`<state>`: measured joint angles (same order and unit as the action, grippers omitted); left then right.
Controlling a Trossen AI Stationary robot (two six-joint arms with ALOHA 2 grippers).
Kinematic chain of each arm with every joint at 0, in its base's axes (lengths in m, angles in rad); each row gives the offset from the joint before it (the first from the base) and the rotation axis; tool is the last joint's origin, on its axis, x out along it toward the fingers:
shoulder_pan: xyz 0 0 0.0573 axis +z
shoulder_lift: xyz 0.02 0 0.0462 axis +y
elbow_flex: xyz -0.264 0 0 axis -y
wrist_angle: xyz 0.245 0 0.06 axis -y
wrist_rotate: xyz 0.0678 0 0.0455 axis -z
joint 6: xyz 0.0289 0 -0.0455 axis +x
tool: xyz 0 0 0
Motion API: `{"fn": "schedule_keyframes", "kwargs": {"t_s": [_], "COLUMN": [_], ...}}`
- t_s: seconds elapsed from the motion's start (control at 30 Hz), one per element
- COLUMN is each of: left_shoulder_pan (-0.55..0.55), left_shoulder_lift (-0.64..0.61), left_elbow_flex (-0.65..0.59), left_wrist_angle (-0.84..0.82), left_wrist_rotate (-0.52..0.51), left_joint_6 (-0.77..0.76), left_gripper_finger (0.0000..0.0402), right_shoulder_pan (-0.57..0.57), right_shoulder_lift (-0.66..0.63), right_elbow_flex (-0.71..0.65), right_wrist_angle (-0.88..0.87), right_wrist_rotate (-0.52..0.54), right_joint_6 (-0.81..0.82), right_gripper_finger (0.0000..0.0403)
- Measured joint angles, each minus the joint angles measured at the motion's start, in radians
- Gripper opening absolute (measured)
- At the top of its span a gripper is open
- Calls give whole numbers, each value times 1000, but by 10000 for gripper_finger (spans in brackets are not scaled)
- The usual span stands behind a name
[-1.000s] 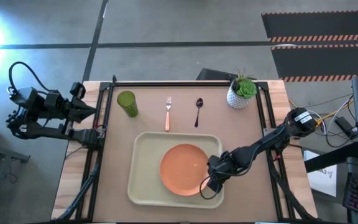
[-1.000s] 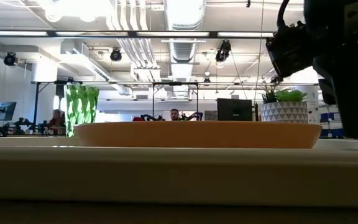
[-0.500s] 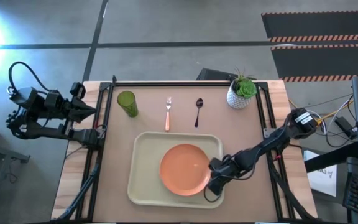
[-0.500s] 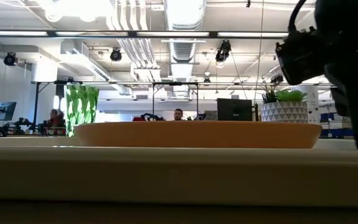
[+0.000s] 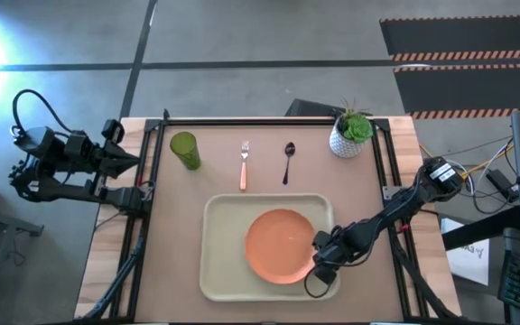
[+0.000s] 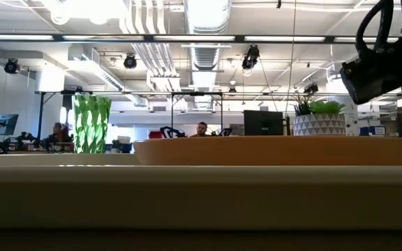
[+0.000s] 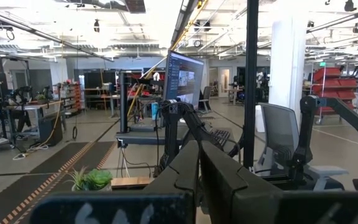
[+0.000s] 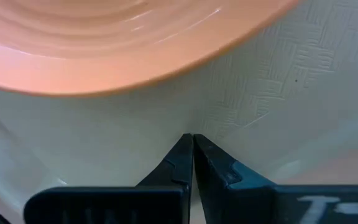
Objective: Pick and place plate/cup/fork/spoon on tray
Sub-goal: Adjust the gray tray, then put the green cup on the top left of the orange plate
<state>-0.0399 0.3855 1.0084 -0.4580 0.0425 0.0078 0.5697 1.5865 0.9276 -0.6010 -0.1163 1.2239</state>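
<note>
My right gripper (image 5: 317,282) has its fingers (image 8: 185,158) pressed together with nothing between them, tips down on the tray (image 5: 219,271) floor just beside the plate (image 5: 281,246), at the plate's four o'clock edge. The plate lies flat in the tray, toward its three o'clock side. At the tray's twelve o'clock, well apart on the table, the fork (image 5: 244,163) and spoon (image 5: 288,161) lie side by side. The cup (image 5: 184,150) stands upright at eleven o'clock, a potted plant (image 5: 350,133) at one o'clock. My left gripper (image 7: 199,163), fingers closed and empty, waits off the table's nine o'clock edge.
</note>
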Motion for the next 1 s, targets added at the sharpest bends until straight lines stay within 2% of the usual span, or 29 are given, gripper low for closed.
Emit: {"fn": "schedule_keyframes", "kwargs": {"t_s": [0.57,0.73,0.87,1.0], "left_shoulder_pan": [0,0,0,0], "left_shoulder_lift": [0,21,82,161], "left_elbow_flex": [0,0,-1,-1], "left_wrist_angle": [0,-34,-84,-123], "left_wrist_rotate": [-13,-155,-334,-521], "left_joint_6": [-1,0,-3,-1], "left_gripper_finger": [0,0,11,39], "right_shoulder_pan": [-2,-24,-68,-132], "right_shoulder_lift": [-35,-105,-170,-232], "right_elbow_flex": [-1,27,77,143], "right_wrist_angle": [-30,-29,-28,-29], "right_wrist_rotate": [16,72,207,333], "right_joint_6": [-30,-29,-49,-181], "right_gripper_finger": [9,9,9,9]}}
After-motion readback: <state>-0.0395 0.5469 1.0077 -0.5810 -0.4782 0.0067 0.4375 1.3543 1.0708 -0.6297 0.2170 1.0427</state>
